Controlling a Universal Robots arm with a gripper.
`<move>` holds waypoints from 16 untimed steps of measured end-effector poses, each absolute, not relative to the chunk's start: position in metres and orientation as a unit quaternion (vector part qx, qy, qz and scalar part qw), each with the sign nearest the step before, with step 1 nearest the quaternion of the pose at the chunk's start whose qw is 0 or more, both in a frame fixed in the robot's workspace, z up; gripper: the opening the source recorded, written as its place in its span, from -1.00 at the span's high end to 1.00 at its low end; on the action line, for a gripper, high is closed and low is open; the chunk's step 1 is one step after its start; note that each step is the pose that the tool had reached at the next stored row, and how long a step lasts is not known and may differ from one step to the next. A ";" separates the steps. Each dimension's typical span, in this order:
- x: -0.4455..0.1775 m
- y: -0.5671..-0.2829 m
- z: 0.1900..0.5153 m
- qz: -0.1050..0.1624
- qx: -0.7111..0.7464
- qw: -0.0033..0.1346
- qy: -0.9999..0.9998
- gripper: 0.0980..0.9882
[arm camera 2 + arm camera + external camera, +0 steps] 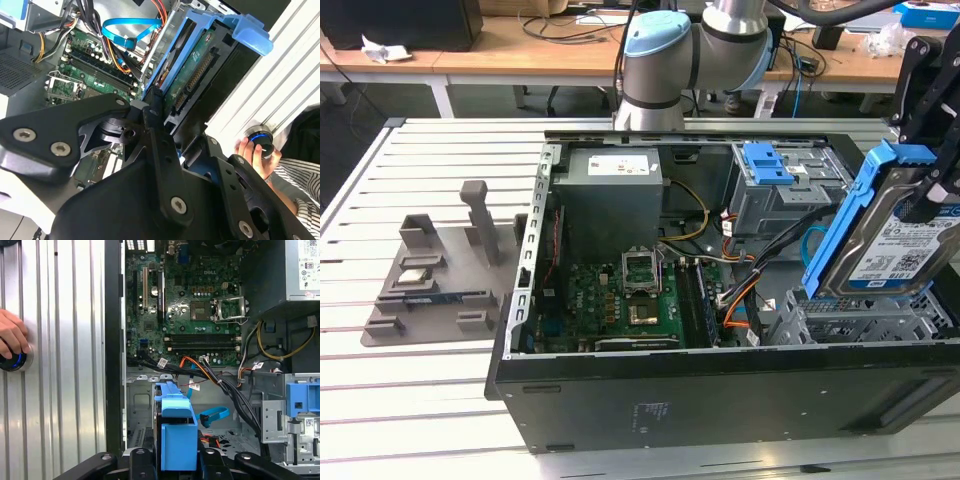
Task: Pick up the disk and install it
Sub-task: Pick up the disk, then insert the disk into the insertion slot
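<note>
Your gripper (pixel 177 460) is clenched on the disk (pixel 890 250), with one finger at each side of its blue rail bracket (pixel 175 430). In the exterior view the disk hangs tilted, its label side toward the camera, above the drive cage (pixel 860 325) at the near corner of the computer case (pixel 720 400), on the exterior view's right. I cannot tell if its lower edge touches the cage. I judge that the picking up is done and the installing is in hand, with the disk not yet seated. To seat it, you must bring it square with the cage opening and keep it off the cables (pixel 225 385) beside the cage. Farther in, the motherboard (pixel 200 305) lies on the case floor. Beyond the case wall, on the table (pixel 65 390), a person's hand (pixel 10 337) rests on a round button (pixel 12 360)
</note>
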State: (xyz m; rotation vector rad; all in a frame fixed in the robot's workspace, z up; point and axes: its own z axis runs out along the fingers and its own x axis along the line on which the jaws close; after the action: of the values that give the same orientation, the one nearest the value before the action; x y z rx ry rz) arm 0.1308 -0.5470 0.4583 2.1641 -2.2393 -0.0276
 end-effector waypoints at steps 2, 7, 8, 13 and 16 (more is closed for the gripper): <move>0.131 -0.547 0.458 -0.009 0.695 0.014 -0.719 0.40; 0.131 -0.547 0.458 -0.009 0.695 0.014 -0.719 0.40; 0.131 -0.547 0.458 -0.009 0.695 0.014 -0.719 0.40; 0.131 -0.547 0.458 -0.009 0.695 0.014 -0.719 0.40; 0.131 -0.547 0.455 -0.008 0.695 0.014 -0.719 0.40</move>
State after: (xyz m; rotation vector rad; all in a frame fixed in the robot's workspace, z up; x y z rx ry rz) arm 0.1308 -0.5469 0.4550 2.1635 -2.2385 -0.0260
